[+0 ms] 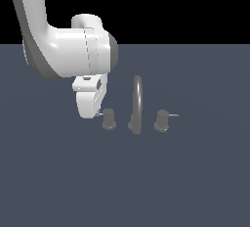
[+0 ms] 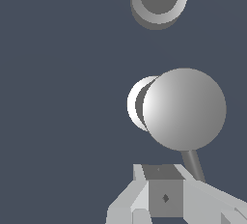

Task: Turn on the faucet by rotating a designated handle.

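Risk: I judge the likeliest failure is the fingers (image 1: 95, 112) skating over or past the thin rod (image 1: 99, 114) instead of pushing it. It is slender, and the hand covers most of it in the exterior view, so I have little margin to see a miss.
Second risk: a push aimed at the knob body instead of the rod would, I expect, press on the fixed base and turn nothing.
Wrong target: the twin knob (image 1: 161, 121), with its rod pointing to the exterior view's right, sits beyond the arched spout (image 1: 137, 104); reaching that far would turn the wrong side.
Arm pose: the forearm comes in from the upper part of the exterior view's left, with the wrist bent so the hand hangs down to the counter (image 1: 195, 182) just beside the handle (image 1: 108, 119).
Fingers: in the wrist view I see their pale bases (image 2: 164, 196) near the rod's end (image 2: 194, 166), but I cannot tell whether they are spread or closed; nothing appears gripped.
Handle position: on the counter, the faucet (image 1: 135, 118) knob nearest the hand, on the exterior view's left of the spout.
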Motion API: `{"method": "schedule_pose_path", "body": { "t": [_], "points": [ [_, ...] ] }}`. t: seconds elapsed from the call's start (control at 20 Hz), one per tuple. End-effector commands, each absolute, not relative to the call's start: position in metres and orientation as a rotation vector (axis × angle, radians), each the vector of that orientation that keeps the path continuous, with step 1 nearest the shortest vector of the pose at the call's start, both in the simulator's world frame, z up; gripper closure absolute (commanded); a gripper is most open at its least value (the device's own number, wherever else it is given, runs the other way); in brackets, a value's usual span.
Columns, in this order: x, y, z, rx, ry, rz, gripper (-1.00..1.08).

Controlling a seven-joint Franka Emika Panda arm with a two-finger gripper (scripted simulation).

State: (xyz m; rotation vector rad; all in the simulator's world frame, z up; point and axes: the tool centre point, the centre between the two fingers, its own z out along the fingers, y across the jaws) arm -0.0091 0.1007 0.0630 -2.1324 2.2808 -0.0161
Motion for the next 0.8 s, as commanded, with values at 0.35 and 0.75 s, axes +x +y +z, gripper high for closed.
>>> {"method": "schedule_pose_path", "body": {
  "t": [0.35,0.75],
  "points": [
    [-0.047,0.099,0.063,-2.152,2.288,0.0,1.08],
    [-0.057,0.081,0.063,-2.152,2.281,-0.002,1.08]
  ]
}}
